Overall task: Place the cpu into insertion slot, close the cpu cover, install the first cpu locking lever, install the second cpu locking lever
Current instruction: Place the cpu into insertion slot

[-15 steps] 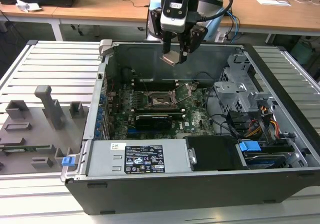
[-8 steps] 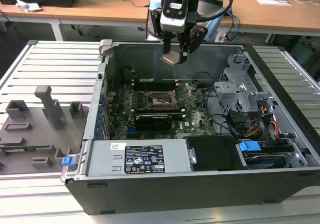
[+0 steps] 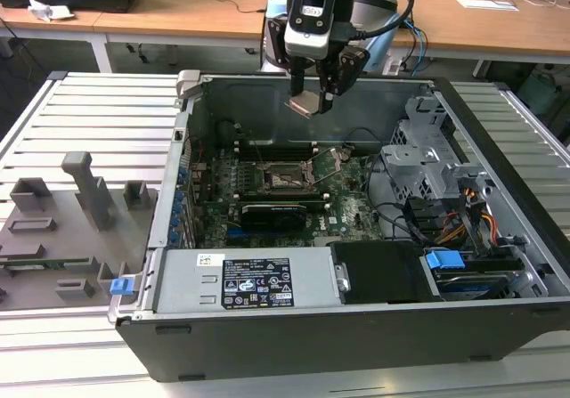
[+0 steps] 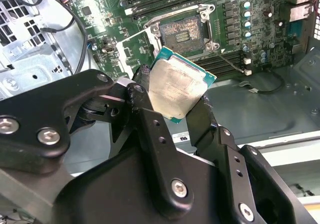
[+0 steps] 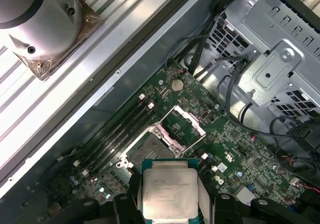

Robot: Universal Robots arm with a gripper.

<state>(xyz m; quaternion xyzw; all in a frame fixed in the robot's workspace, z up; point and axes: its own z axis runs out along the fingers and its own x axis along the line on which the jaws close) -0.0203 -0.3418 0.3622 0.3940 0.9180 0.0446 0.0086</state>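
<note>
Open computer case [image 3: 356, 331] sat on the desk [image 3: 80, 122], the tool [image 3: 311, 104] poised above it.
Inside lay the green motherboard [image 3: 352, 211]. The tool hung over the case's far wall, its fingers [image 4: 147, 124] pinching the cpu [image 4: 177, 86] by two opposite edges. The cpu cover [image 5: 191, 119] stood swung up, clear of the insertion slot [image 4: 182, 32], which lay bare. The cpu was in the air, well apart from the slot.
</note>
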